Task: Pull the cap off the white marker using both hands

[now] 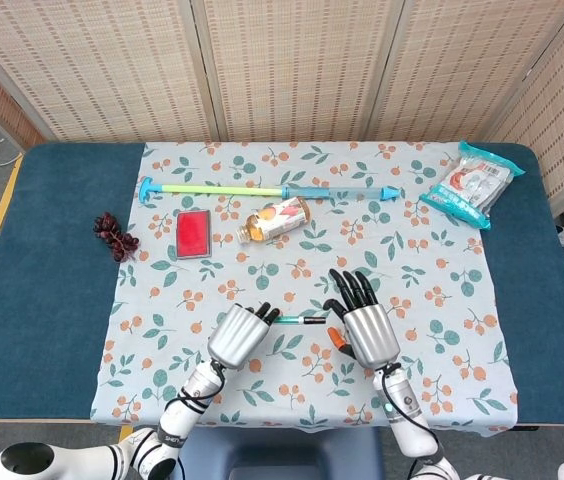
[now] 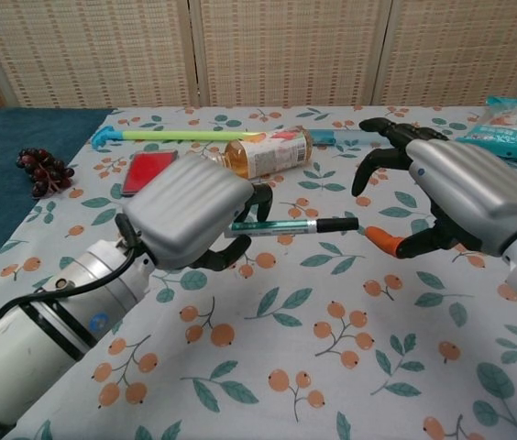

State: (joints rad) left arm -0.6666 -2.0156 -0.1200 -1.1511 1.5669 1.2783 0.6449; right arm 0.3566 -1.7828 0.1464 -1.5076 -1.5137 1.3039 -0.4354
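My left hand (image 1: 241, 335) (image 2: 190, 220) grips the white marker (image 2: 281, 225) (image 1: 294, 320) by its barrel and holds it level above the cloth. The marker's black cap (image 2: 336, 223) (image 1: 313, 321) points to the right. My right hand (image 1: 365, 326) (image 2: 456, 192) is open, fingers spread, just right of the cap. Its orange-tipped thumb (image 2: 383, 240) is close below the cap end, with a small gap between them.
A floral cloth (image 1: 402, 260) covers the blue table. Behind the hands lie a juice bottle (image 1: 275, 219), a red flat box (image 1: 192, 234), a long green-and-blue stick (image 1: 262, 189), dark grapes (image 1: 114, 234) at far left and a snack bag (image 1: 472, 185) at far right.
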